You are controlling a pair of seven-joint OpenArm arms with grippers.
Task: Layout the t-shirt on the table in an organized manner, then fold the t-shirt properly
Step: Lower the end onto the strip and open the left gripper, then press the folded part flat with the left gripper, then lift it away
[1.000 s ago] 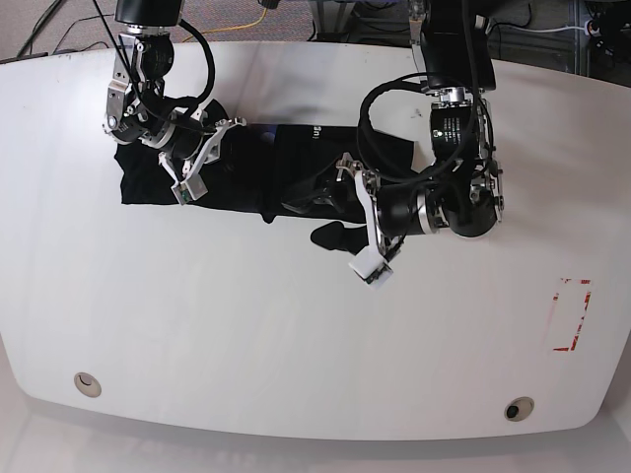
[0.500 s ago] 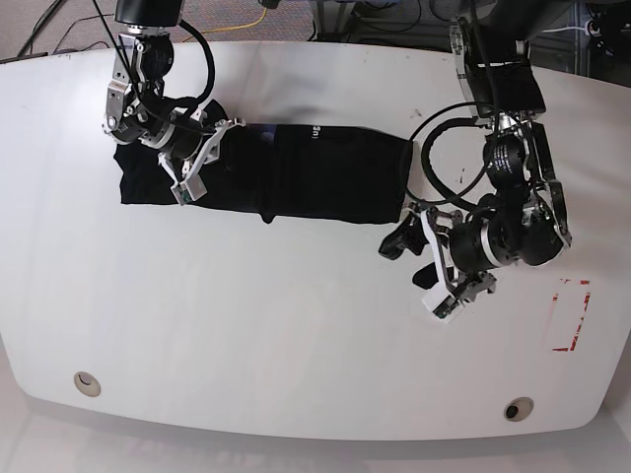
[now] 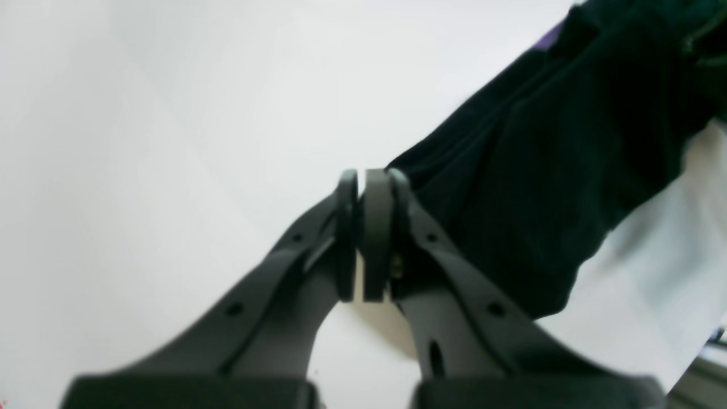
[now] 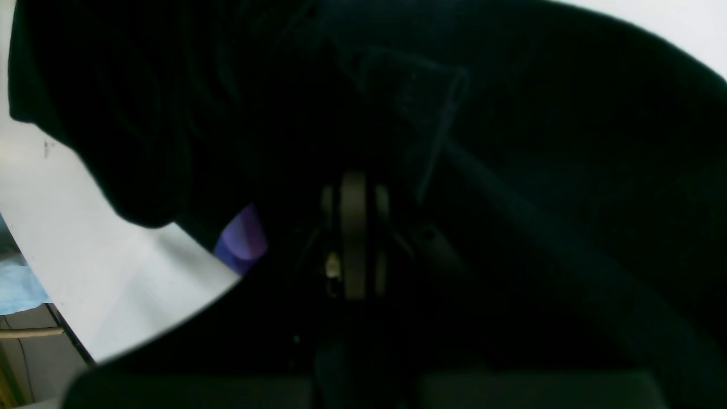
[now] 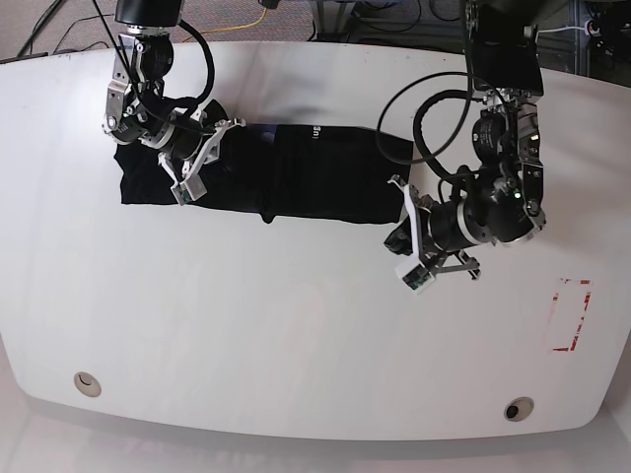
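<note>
1. The t-shirt (image 5: 296, 172) lies as a long dark band across the far left of the table (image 5: 246, 325).
2. The right gripper (image 5: 192, 168), pressed closed with no cloth visibly held, apparently pins it.
3. The left gripper (image 3: 366, 238), closed on nothing, sits beside its right end.
4. Cables run beyond the glossy table's far edge.

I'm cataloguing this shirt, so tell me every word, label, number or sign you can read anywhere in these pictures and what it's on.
White print on the t-shirt, at its upper edge near: a few characters, too small and sideways to read.
Red tape outline on the table: a bare rectangle, no text.
Both wrist views: no text visible.
</note>
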